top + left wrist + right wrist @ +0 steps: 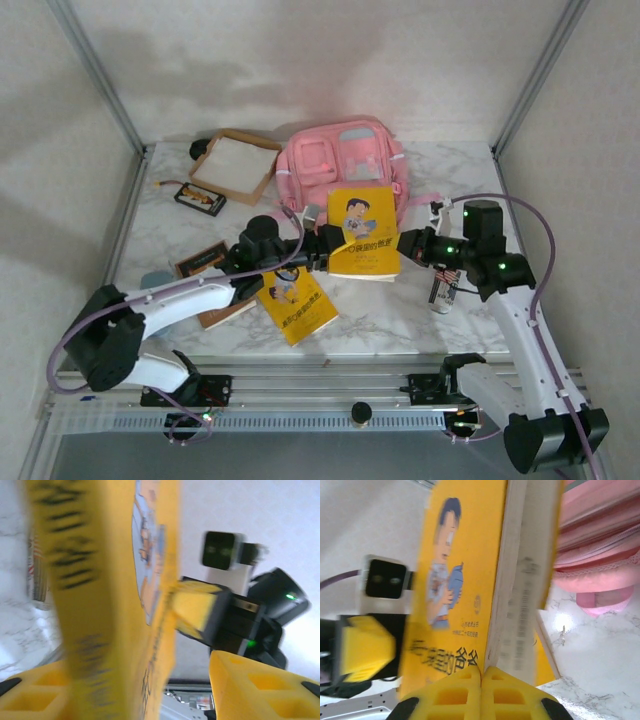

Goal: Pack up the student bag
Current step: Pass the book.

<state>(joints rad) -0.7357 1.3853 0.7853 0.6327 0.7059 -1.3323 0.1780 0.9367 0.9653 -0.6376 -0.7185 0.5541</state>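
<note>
The book [362, 232] is pinched by the closed right gripper [481, 690] and loosely straddled by the half-wide left gripper [332, 250]. Its long axis is pointed at the bag [335, 160], just beyond the 2 arms.

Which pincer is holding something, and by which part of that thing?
The right pincer is shut on the yellow book, pinching its right edge. The left pincer straddles the opposite edge with a gap showing, so not clamped.

Robot lab test cell
White panels [300, 60] and aluminium posts [97, 72] box in a marble-patterned desk [400, 310]; the left arm [180, 298] and right arm [520, 320] are bolted to a metal rail [320, 388] at its near edge.
</note>
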